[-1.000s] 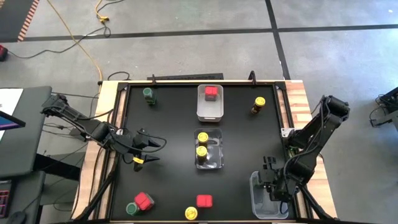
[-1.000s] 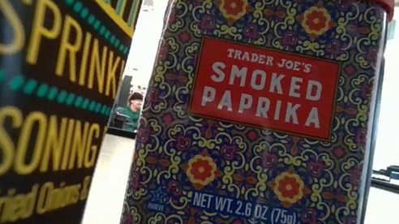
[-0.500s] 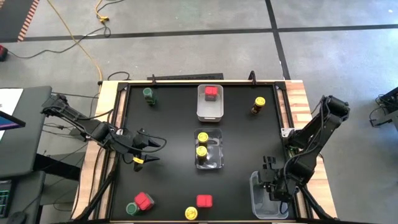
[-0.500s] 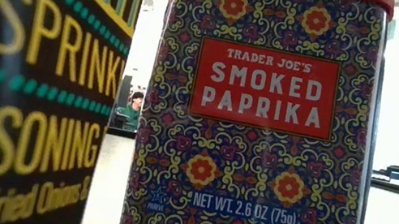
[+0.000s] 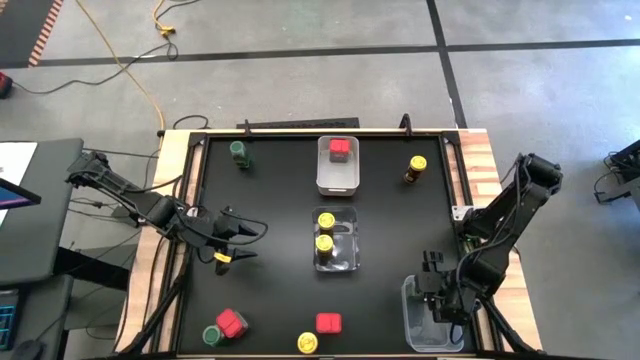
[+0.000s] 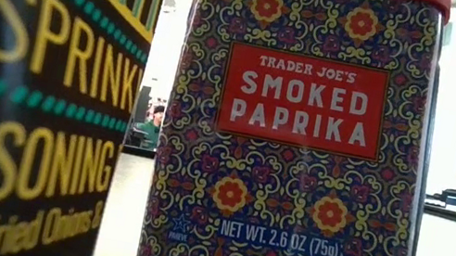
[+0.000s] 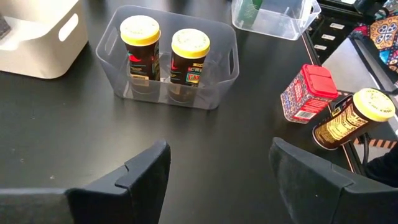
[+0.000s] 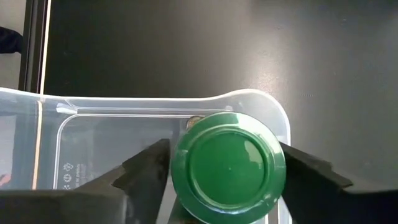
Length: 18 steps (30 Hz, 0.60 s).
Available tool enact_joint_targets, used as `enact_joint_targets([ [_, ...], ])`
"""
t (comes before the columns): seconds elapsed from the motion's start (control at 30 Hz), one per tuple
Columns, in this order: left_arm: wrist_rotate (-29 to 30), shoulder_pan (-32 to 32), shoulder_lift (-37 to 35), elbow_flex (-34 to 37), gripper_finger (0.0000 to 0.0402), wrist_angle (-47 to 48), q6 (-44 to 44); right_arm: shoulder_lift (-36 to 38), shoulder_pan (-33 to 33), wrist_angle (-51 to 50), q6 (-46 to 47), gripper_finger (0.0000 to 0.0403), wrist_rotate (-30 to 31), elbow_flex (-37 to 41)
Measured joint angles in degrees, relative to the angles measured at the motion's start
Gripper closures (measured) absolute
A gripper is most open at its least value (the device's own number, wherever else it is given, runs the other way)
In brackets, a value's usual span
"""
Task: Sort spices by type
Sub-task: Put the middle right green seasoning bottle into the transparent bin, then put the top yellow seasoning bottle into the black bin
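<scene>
Black table (image 5: pixel 280 200) carries three bins. Right gripper (image 8: pixel 227 171) sits inside the clear corner bin (image 8: pixel 56 124), fingers (image 8: pixel 146 171) flanking a green-lidded jar (image 8: pixel 228 166), whether gripping it cannot be told. Left gripper (image 7: pixel 217 171) hangs parted, empty. Only the low view reads the smoked paprika tin (image 6: pixel 296 140)

Spices: 2 yellow-lidded jars (image 5: pixel 325 231) upright, side by side in clear center bin. Red tin (image 5: pixel 340 149) in white bin. Loose on mat: green-lid jar (image 5: pixel 239 152) far-left, yellow jar (image 5: pixel 416 168) far-right; near edge: green jar (image 5: pixel 212 336) touching red tin (image 5: pixel 232 323), red tin (image 5: pixel 328 323), yellow jar (image 5: pixel 307 343). Green-lid jar (image 8: pixel 229 167) upright in near-right clear bin.
</scene>
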<state>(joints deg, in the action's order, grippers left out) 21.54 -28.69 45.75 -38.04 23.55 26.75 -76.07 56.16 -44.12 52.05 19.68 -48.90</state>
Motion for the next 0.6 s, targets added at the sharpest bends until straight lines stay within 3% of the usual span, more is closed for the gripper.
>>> enact_joint_targets([
  [0.27, 0.1, 0.0, 0.0, 0.0, 0.014, 0.0, 0.0, 0.0, 0.0, -0.5, 0.0, 0.0047, -0.1, 0.0],
  [0.6, 0.2, 0.0, 0.0, 0.0, 0.014, 0.1, -0.6, 5.3, 0.0, -2.3, -1.4, 0.0042, -1.7, -2.7],
])
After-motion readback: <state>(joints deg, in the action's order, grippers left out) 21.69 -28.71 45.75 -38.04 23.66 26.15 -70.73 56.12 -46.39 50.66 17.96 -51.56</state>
